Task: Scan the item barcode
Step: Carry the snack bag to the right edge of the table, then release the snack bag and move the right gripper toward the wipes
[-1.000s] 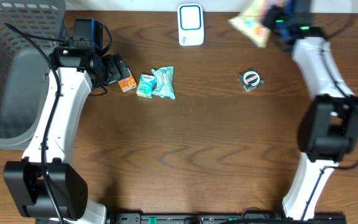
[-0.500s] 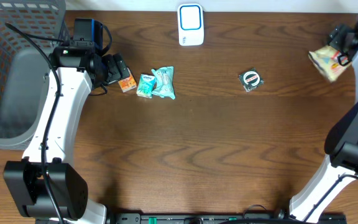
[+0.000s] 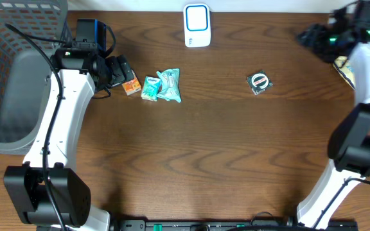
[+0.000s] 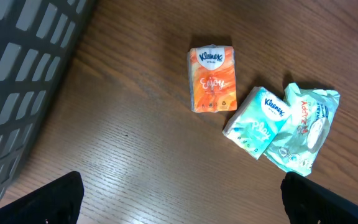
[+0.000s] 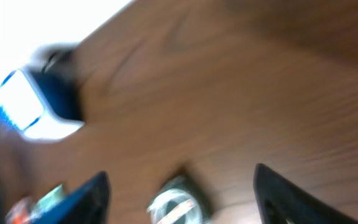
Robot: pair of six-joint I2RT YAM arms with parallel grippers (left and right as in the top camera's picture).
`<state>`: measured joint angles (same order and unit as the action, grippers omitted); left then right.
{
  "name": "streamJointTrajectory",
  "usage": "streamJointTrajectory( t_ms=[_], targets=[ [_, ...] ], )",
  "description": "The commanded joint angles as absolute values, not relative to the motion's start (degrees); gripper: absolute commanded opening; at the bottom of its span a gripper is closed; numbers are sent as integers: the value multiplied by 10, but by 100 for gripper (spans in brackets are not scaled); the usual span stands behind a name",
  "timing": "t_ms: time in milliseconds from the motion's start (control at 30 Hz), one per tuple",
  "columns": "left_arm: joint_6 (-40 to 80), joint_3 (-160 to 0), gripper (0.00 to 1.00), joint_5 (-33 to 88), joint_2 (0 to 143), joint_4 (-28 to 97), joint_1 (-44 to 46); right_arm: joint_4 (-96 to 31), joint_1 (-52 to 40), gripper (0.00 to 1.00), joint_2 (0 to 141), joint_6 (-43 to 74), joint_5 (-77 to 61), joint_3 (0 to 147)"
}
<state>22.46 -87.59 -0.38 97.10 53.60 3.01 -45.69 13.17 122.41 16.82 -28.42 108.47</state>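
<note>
**SCANNING SURFACE: CONTENTS AND STATE OF FINGERS**

1. pale yellow packet (image 3: 343,65): task item. Lies on the brown wooden surface (image 3: 223,147) at the far right, partly hidden under the white right arm (image 3: 365,70). Sits just beside the right gripper (image 3: 308,38), not between its fingers. Barcode not legible.

2. barcode scanner (image 3: 197,25): white body, blue face. Stands at the back edge, centre, well apart from the packet. Shows only as a blur at the upper left of the right wrist view.

3. right gripper: hangs over the back right corner, tips pointing left toward the scanner. fingers (image 5: 82,199) stand apart, with nothing clamped between them. Wrist view smeared by motion.

4. round roll (image 3: 259,83): black and white with a red mark. Lies alone, right of centre, between scanner and packet.

5. left gripper (image 3: 119,70): hangs over the left part of the surface, near the basket. Fingers spread wide and empty; only the dark tips show, at the lower corners of the left wrist view.

6. orange tissue pack (image 4: 212,78): lies flat, just ahead of the left gripper.

7. teal tissue pack (image 4: 257,122): lies tilted, just beside the orange pack.

8. green wipes pouch (image 4: 303,127): crumpled, touching the teal pack on its far side.

9. grey basket (image 3: 5,38): mesh walls. Stands at the left edge.
</note>
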Motion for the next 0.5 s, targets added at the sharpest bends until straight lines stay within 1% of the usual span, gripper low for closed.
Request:
streamJointTrajectory(
  t_ms=[0, 67, 233, 300, 400, 467],
  targets=[
    [221, -879, 100, -11, 974, 538, 28, -491, 63, 63, 1219, 162, -345, 1088],
    [221, -879, 100, -11, 974, 538, 28, -495, 29, 63, 1219, 156, -344, 1085],
    [221, -879, 100, -11, 974, 538, 28, -469, -65, 72, 1219, 163, -291, 1073],
    [221, -879, 100, -11, 974, 538, 28, -446, -102, 78, 1219, 184, -262, 1064],
    [221, -879, 100, -11, 974, 538, 28, -406, -157, 83, 1220, 204, -214, 1048],
    [221, -879, 100, -11, 974, 538, 28, -380, -189, 89, 1223, 206, -184, 1039]
  ],
)
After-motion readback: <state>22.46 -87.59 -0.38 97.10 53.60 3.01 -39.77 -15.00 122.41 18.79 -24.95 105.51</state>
